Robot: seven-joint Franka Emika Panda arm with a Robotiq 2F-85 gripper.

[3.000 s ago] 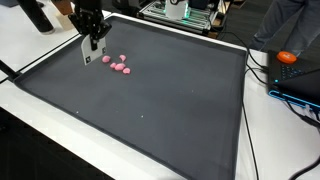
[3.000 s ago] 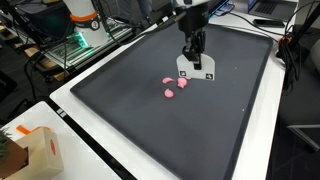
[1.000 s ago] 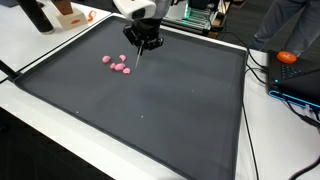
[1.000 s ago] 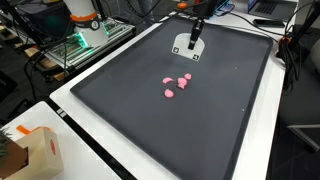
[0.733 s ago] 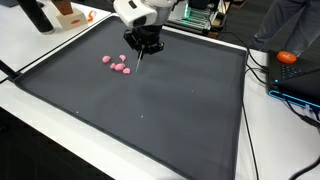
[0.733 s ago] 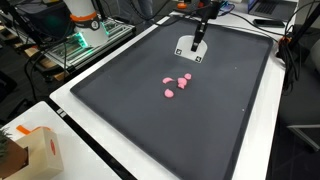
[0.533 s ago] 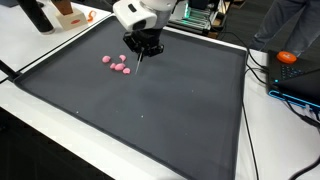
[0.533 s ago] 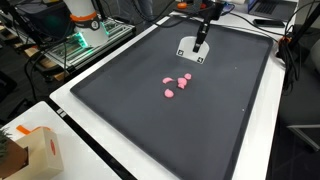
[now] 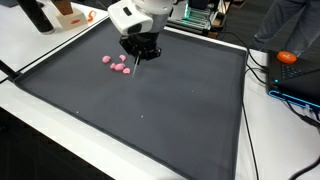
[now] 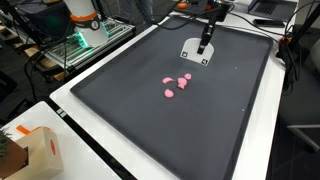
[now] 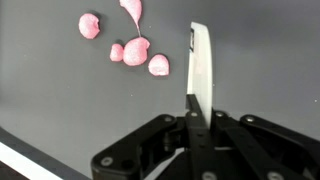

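This looks like a robotics lab: the gripper (image 9: 138,58) hangs over a large black rubber mat (image 9: 180,110) laid on a white counter (image 9: 40,125). Behind it stands an open metal rack of wired electronics (image 9: 185,12). Well off to its side, black cables (image 9: 258,68) trail beside a dark laptop (image 9: 300,85).

gripper (image 9: 141,57) and its white card (image 10: 194,50) shifted past pink pieces (image 9: 117,65)
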